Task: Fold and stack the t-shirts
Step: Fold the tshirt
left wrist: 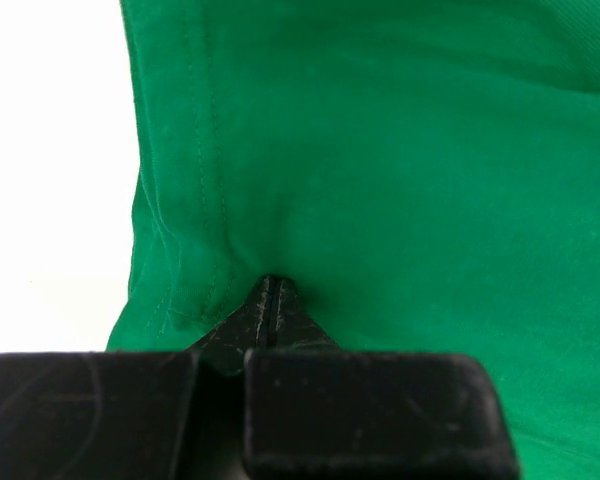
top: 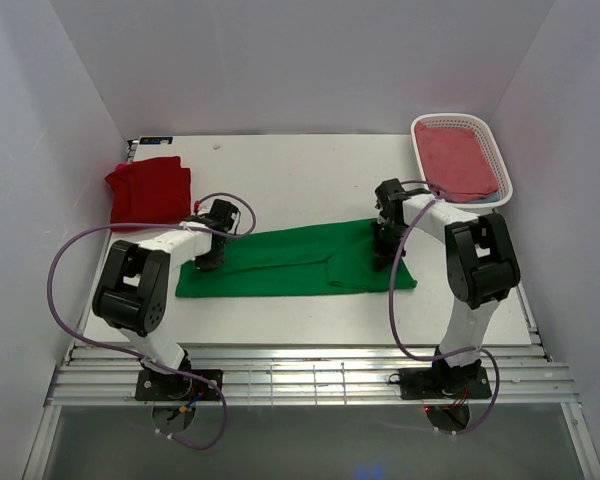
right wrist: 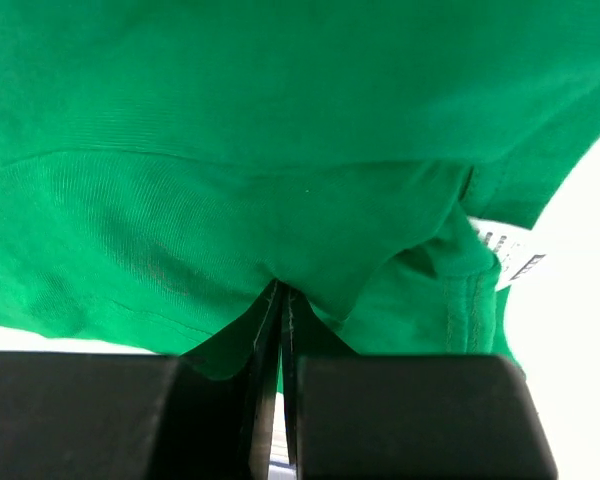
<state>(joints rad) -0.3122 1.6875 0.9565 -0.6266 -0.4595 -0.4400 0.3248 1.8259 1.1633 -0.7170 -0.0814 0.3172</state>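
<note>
The green t-shirt (top: 290, 262) lies folded into a long strip across the middle of the table. My left gripper (top: 211, 257) is shut on its left end; in the left wrist view the black fingertips (left wrist: 268, 300) pinch the green cloth (left wrist: 400, 160) near a stitched hem. My right gripper (top: 384, 252) is shut on the shirt's right end; in the right wrist view the fingertips (right wrist: 280, 305) pinch the green cloth (right wrist: 230, 150) beside a white label (right wrist: 515, 258). The red t-shirt (top: 148, 190) lies folded at the back left.
A white basket (top: 500, 165) at the back right holds a pinkish-red cloth (top: 458, 157). White walls close in the table on the left, back and right. A ribbed metal ledge (top: 300, 385) runs along the near edge by the arm bases.
</note>
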